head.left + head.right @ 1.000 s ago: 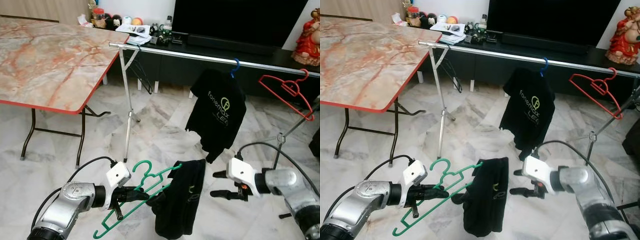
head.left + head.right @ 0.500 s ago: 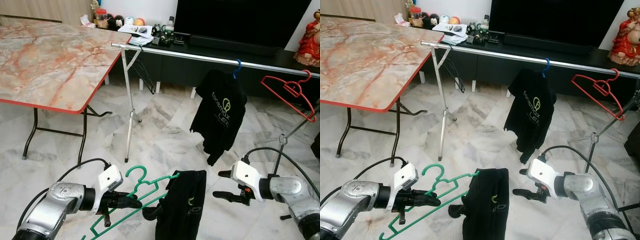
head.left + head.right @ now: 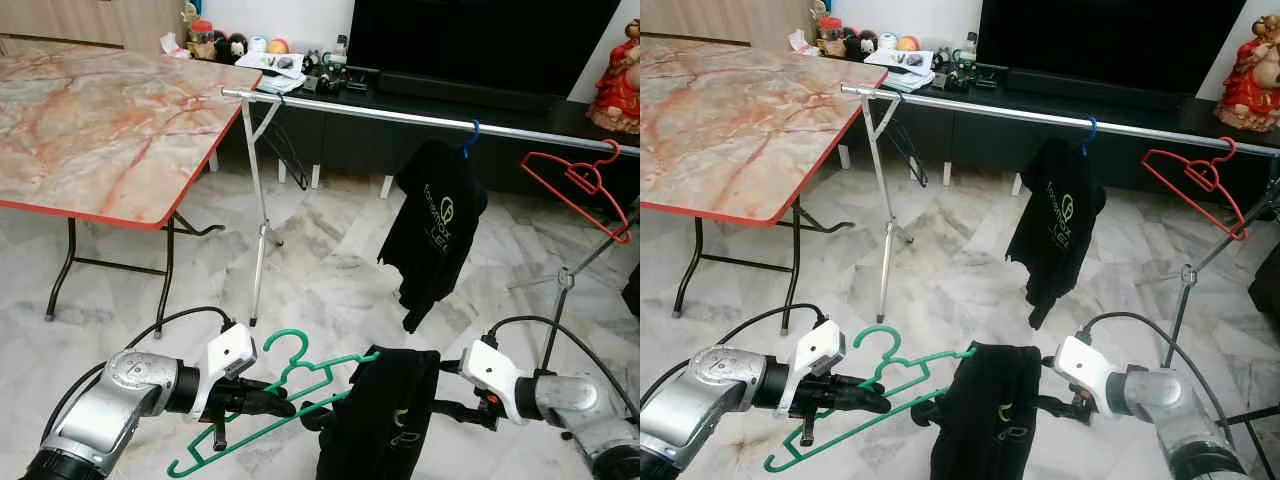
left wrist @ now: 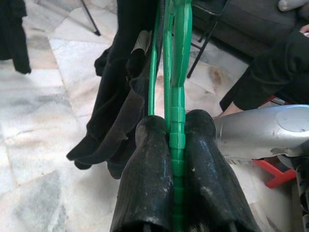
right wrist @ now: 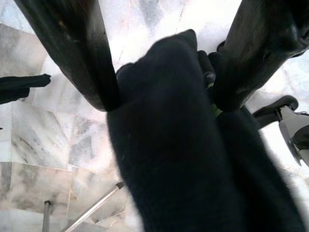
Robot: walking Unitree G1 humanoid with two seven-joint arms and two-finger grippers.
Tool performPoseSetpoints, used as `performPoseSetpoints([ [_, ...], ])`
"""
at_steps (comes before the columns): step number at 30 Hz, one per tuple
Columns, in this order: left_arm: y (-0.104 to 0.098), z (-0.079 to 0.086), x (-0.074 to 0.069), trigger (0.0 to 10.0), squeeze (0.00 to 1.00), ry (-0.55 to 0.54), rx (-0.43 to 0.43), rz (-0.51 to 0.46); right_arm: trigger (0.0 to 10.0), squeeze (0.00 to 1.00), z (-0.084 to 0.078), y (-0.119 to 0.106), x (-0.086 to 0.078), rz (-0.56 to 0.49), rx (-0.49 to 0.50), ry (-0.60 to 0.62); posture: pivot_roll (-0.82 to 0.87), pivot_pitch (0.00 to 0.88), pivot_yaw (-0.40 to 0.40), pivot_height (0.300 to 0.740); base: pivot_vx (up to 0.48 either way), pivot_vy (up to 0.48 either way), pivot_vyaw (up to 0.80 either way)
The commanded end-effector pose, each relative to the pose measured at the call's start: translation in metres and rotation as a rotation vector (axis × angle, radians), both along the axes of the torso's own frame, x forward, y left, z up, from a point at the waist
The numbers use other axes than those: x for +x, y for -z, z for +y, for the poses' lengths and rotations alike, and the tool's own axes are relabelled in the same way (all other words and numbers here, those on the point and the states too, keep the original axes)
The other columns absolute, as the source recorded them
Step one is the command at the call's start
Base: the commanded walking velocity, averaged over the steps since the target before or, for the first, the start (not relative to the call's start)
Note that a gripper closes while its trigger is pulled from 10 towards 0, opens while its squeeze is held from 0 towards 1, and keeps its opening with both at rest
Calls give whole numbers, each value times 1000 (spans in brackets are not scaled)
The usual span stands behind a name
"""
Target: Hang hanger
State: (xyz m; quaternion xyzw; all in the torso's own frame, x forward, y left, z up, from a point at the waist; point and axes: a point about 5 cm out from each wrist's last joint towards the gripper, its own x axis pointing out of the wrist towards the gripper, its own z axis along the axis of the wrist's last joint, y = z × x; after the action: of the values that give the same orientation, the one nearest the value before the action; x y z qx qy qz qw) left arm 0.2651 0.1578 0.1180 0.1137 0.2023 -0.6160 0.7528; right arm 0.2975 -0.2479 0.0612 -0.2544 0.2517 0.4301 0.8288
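A green hanger (image 3: 290, 372) carries a black garment (image 3: 385, 420) low in front of me, tilted with its hook up. My left gripper (image 3: 275, 405) is shut on the hanger's bar; in the left wrist view the green hanger (image 4: 176, 72) runs up between the two fingers of the left gripper (image 4: 175, 126). My right gripper (image 3: 445, 392) is open at the garment's right edge. The right wrist view shows the black garment (image 5: 174, 145) lying between the spread fingers of the right gripper (image 5: 164, 72). A silver clothes rail (image 3: 380, 113) crosses ahead at chest height.
A black T-shirt (image 3: 435, 225) on a blue hanger and an empty red hanger (image 3: 580, 180) hang on the rail. A marble-topped folding table (image 3: 100, 120) stands to the left. Behind the rail are a low black TV cabinet (image 3: 420, 88) and a red figurine (image 3: 618, 70). The floor is marble tile.
My right gripper has moved down, and its fingers now straddle the garment's edge. The left gripper and hanger shifted slightly right. The hung T-shirt has turned narrower.
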Motion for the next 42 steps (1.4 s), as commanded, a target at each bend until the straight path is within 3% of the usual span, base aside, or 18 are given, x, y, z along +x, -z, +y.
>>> performPoseSetpoints([
  [1,-14,-9,0,0,0,60,-44,-34,10000,0,-1,0,0,-5,4,17,45,41,-81,740,0,0,0],
  [5,-16,-12,0,0,0,71,-56,-39,10000,0,2,3,-1,6,26,22,46,39,-80,740,0,0,0],
  [12,-20,-16,0,0,0,85,-64,-44,10000,0,14,9,-4,58,160,16,53,40,-78,740,0,0,0],
  [13,-20,-16,0,0,0,85,-64,-44,0,0,15,9,-5,66,175,9,51,42,-78,740,0,0,0],
  [42,-22,-18,4,0,0,72,-62,-56,0,0,24,9,-7,109,241,-53,48,72,-85,740,0,0,0],
])
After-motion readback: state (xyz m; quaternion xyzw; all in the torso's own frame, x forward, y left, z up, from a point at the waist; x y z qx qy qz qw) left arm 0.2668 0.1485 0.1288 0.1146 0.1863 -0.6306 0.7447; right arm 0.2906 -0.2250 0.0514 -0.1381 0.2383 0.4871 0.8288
